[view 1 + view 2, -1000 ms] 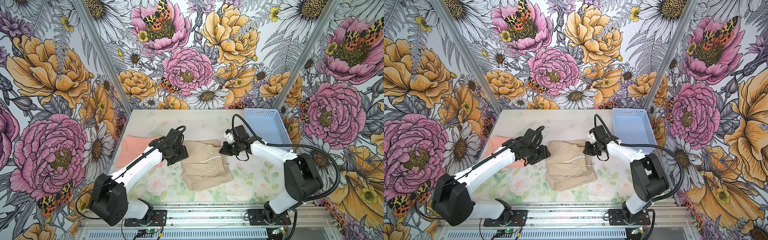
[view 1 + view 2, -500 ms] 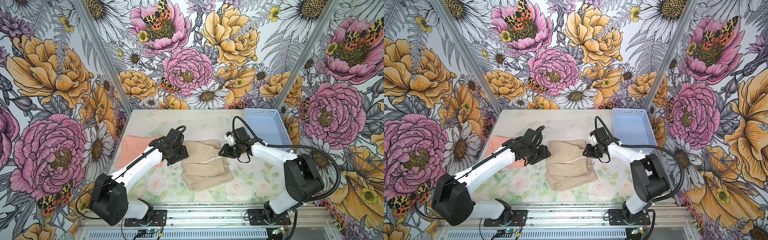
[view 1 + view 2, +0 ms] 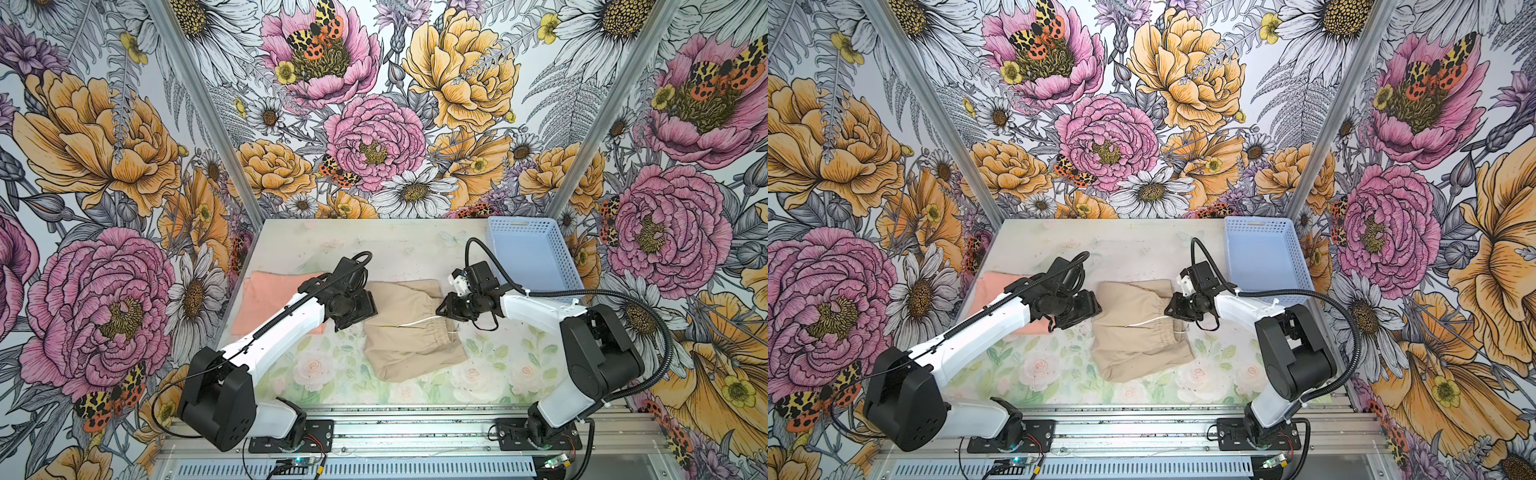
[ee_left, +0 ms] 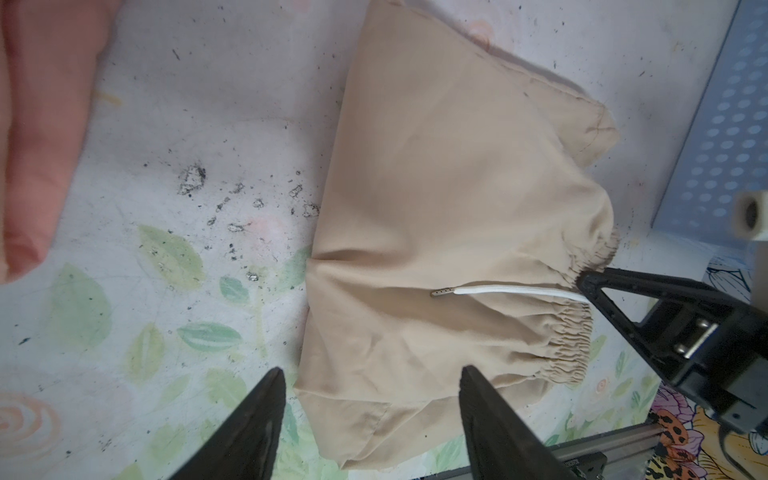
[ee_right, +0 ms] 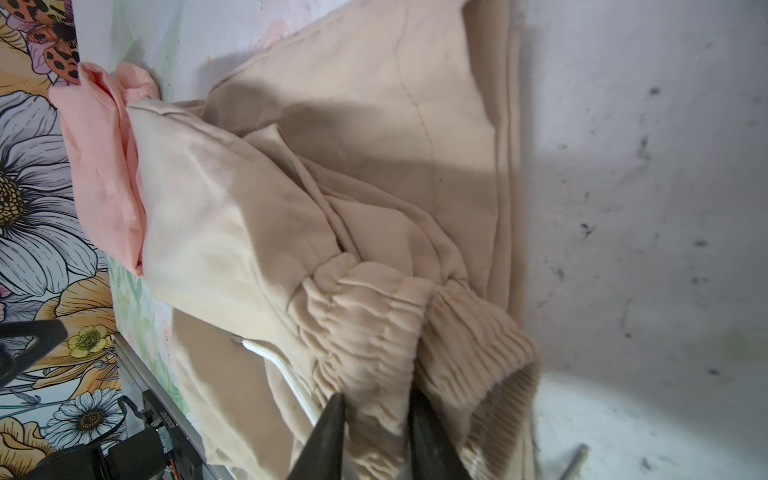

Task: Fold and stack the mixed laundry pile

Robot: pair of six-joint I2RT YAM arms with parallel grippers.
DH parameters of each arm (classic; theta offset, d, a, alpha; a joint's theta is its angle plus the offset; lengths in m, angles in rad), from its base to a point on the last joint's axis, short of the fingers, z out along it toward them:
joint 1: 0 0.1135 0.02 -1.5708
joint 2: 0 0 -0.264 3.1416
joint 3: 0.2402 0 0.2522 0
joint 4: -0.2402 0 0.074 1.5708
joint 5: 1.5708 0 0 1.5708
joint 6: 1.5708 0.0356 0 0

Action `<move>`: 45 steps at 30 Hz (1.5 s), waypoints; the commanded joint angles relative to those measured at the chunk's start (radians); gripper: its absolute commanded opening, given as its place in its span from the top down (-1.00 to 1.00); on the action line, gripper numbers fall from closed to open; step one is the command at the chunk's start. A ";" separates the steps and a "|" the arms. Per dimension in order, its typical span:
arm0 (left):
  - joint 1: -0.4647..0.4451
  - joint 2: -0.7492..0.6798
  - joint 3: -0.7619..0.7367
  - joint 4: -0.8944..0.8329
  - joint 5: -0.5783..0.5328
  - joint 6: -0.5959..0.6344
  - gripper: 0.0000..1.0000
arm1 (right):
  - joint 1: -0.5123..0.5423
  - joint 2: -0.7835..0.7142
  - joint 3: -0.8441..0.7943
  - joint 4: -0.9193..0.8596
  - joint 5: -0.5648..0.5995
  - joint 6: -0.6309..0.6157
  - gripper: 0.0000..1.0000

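Observation:
The beige shorts (image 3: 409,328) (image 3: 1138,336) lie folded mid-table, with the elastic waist to the right and a white drawstring (image 4: 515,291) across them. My right gripper (image 3: 442,309) (image 5: 376,395) is at the waist's far corner, its jaws pinching a bunch of gathered waistband. My left gripper (image 3: 357,316) (image 4: 372,370) hovers open over the shorts' left edge and holds nothing. The peach-pink T-shirt (image 3: 266,299) (image 5: 104,166) lies folded at the left, partly under the left arm. Its print is hidden.
A light blue perforated basket (image 3: 528,257) (image 3: 1262,253) stands at the back right, close behind the right arm. The table top (image 3: 374,249) is scuffed, with dark flecks between the two garments. Floral walls close in three sides.
The right jaws opened from shut, then narrowed again round the waistband. The gripper shifted slightly nearer. The left arm and both garments have stayed put.

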 commanded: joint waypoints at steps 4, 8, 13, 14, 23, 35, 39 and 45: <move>0.008 -0.006 -0.005 0.019 0.016 0.013 -0.36 | -0.004 -0.024 -0.002 0.053 -0.011 0.023 0.75; 0.009 -0.006 -0.006 0.018 0.019 0.011 -0.36 | -0.008 -0.057 -0.004 0.033 -0.015 0.018 0.99; 0.008 0.002 -0.004 0.018 0.024 0.015 -0.36 | -0.018 -0.105 0.005 -0.019 -0.021 -0.010 1.00; 0.008 0.003 -0.004 0.018 0.025 0.014 -0.36 | -0.023 -0.111 0.009 -0.033 -0.021 -0.018 1.00; 0.005 0.021 0.002 0.018 0.034 0.019 -0.36 | -0.072 -0.104 0.020 -0.121 -0.013 -0.112 1.00; -0.017 0.091 0.015 0.032 0.054 0.045 -0.36 | -0.098 -0.042 0.041 -0.146 0.082 -0.191 1.00; -0.049 0.166 0.036 0.050 0.057 0.068 -0.36 | -0.100 -0.008 0.069 -0.146 0.130 -0.206 1.00; -0.104 0.254 0.071 0.061 0.053 0.087 -0.33 | -0.101 0.044 0.097 -0.145 0.197 -0.219 1.00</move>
